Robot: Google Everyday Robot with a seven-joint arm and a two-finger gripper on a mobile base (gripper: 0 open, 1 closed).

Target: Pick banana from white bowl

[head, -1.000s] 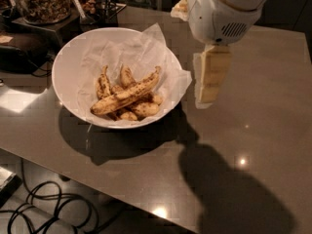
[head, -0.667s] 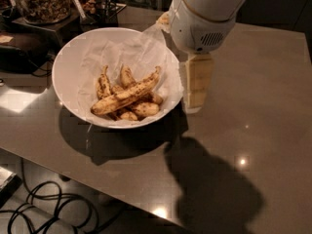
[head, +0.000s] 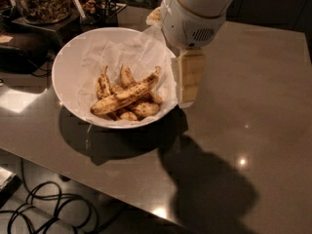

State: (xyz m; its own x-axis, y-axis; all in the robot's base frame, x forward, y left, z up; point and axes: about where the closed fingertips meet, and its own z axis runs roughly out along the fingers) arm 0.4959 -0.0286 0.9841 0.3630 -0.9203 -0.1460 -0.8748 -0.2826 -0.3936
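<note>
The white bowl point(head: 73, 57) stands on the left part of the table, lined with crumpled white paper. Several speckled bananas lie in it. The longest banana point(head: 127, 95) lies diagonally on top of the shorter ones, its dark tip pointing up and right. My gripper point(head: 188, 82) hangs from the white arm just past the bowl's right rim, above the table and to the right of the banana. It holds nothing that I can see.
The brown table point(head: 253, 106) runs to the right and front. A dark tray and containers of dried food point(head: 44, 1) stand behind the bowl at the back left. Black cables point(head: 44, 208) lie on the floor below the table's front edge.
My arm and gripper have moved left, from over the table toward the bowl's right rim. The bowl and bananas have not moved.
</note>
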